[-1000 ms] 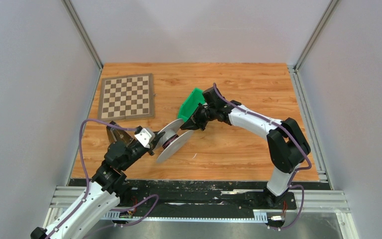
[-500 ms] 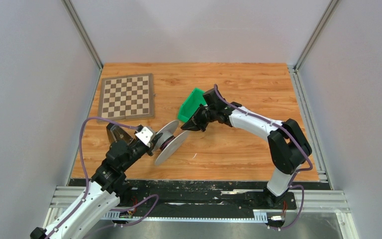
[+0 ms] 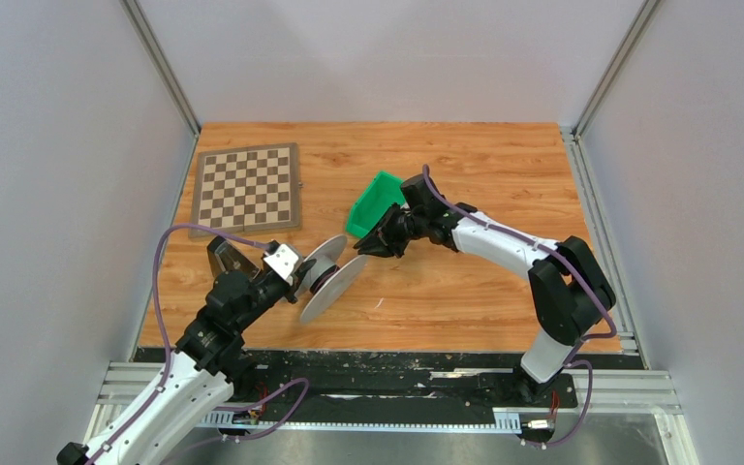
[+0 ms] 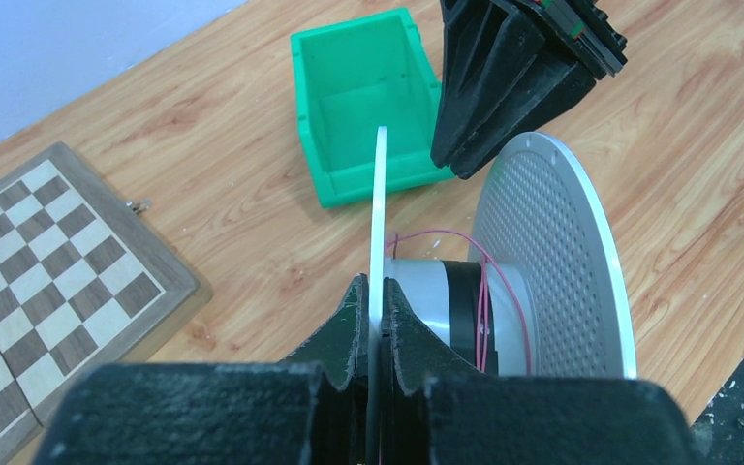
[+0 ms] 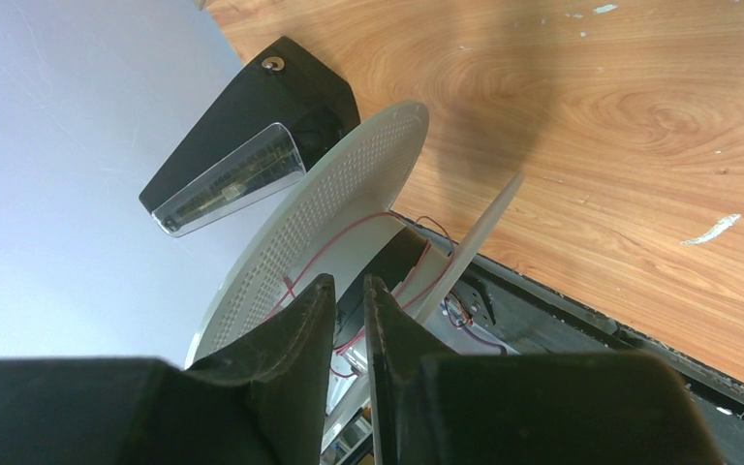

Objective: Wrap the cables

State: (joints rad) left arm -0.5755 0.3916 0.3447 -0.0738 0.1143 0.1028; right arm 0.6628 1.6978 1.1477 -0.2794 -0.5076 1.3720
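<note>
Three plain pale grey panels are seen closing in the space: the back wall (image 3: 387,58), the left wall (image 3: 48,194) and the right wall (image 3: 707,194). The corners are marked by two aluminium posts, one at the left (image 3: 160,66) and one at the right (image 3: 618,66). A wooden tabletop (image 3: 465,165) with warm orange grain is laid across the middle. It is bordered on the right by an aluminium rail (image 3: 596,223) and at the near edge by a scuffed black strip (image 3: 397,360). Below that, a slotted aluminium profile (image 3: 397,392) is seen. A small white fleck (image 3: 380,303) is picked out on the wood. Everything is evenly and softly lit.
</note>
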